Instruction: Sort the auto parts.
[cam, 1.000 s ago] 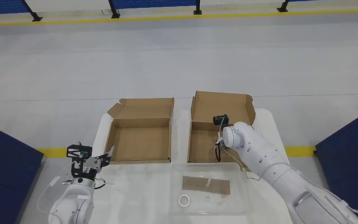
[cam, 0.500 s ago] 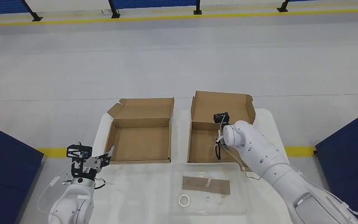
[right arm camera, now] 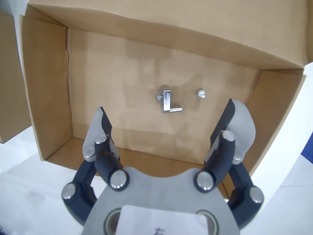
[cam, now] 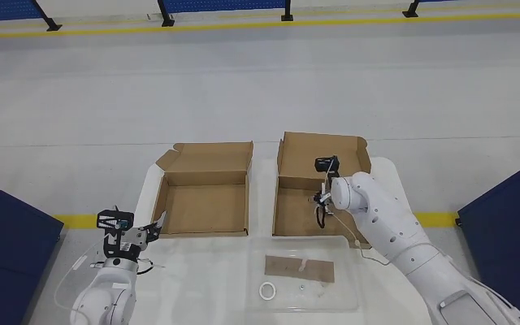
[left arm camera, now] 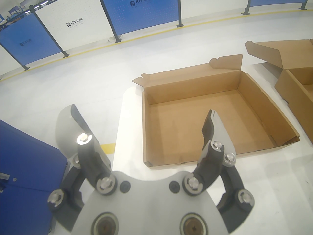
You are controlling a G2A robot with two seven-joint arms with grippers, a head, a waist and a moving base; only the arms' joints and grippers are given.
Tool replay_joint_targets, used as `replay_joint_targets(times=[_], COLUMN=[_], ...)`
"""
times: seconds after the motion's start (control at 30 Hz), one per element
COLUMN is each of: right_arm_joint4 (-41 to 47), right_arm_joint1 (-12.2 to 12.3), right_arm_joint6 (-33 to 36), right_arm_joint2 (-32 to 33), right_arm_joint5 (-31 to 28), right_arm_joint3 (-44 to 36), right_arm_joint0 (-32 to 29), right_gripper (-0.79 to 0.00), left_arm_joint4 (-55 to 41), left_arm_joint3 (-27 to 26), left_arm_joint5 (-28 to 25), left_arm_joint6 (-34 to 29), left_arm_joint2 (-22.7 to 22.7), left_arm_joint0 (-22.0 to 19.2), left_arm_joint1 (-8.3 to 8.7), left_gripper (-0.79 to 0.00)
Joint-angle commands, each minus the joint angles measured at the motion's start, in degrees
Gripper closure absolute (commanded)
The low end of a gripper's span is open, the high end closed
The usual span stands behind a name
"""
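While a bracket (right arm camera: 168,101) and bolt (right arm camera: 201,93) lie in the right box (right arm camera: 44,86) beneath the right gripper (right arm camera: 168,110), its fingers spread and empty, the left gripper (left arm camera: 143,112) hangs spread at the top view's lower left and a white ring (cam: 266,290) lies in the tray (cam: 349,299), so sorting seems barely begun.

Blue and white partition panels (left arm camera: 137,3) edge the pale floor (cam: 244,89), which bears a yellow stripe (cam: 77,220).

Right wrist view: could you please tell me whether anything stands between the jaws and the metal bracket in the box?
Nothing visible does. The right gripper hangs open over the bracket on the floor of the box; a small bolt lies beside it, apart.
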Motion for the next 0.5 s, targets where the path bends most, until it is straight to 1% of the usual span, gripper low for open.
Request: replay_joint_targets(times=[0.0,0.03,0.1,0.2,0.27,0.33,0.4,0.43,0.47], right_arm_joint4=[0.0,0.0,-0.44,-2.29,-3.64,-3.68,-2.97,-2.81,-2.81], right_arm_joint1=[0.0,0.0,0.14,1.17,2.13,3.0,3.75,3.96,3.96], right_arm_joint6=[0.0,0.0,-1.79,-0.35,2.04,6.0,11.7,13.14,13.14], right_arm_joint2=[0.0,0.0,0.45,2.6,4.89,6.69,7.55,8.02,8.02], right_arm_joint5=[0.01,0.01,-1.77,-6.11,-8.01,-11.78,-17.37,-18.32,-18.32], right_arm_joint3=[-0.01,-0.01,-1.61,-7.25,-11.57,-16.28,-20.17,-20.84,-20.84], right_arm_joint0=[0.0,0.0,-0.52,-1.58,-2.87,-4.53,-5.99,-6.27,-6.27], right_gripper=[-0.785,-0.785,-0.785,-0.785,-0.785,-0.785,-0.785,-0.785,-0.785], left_arm_joint4=[0.0,0.0,0.0,0.0,0.0,0.0,0.0,0.0,0.0], left_arm_joint3=[0.0,0.0,0.0,0.0,0.0,0.0,0.0,0.0,0.0], left_arm_joint5=[0.0,0.0,0.0,0.0,0.0,0.0,0.0,0.0,0.0], left_arm_joint6=[0.0,0.0,0.0,0.0,0.0,0.0,0.0,0.0,0.0], left_arm_joint2=[0.0,0.0,0.0,0.0,0.0,0.0,0.0,0.0,0.0], left_arm_joint0=[0.0,0.0,0.0,0.0,0.0,0.0,0.0,0.0,0.0], left_arm_joint1=[0.0,0.0,0.0,0.0,0.0,0.0,0.0,0.0,0.0], left_gripper=[-0.785,-0.785,-0.785,-0.785,-0.785,-0.785,-0.785,-0.785,-0.785])
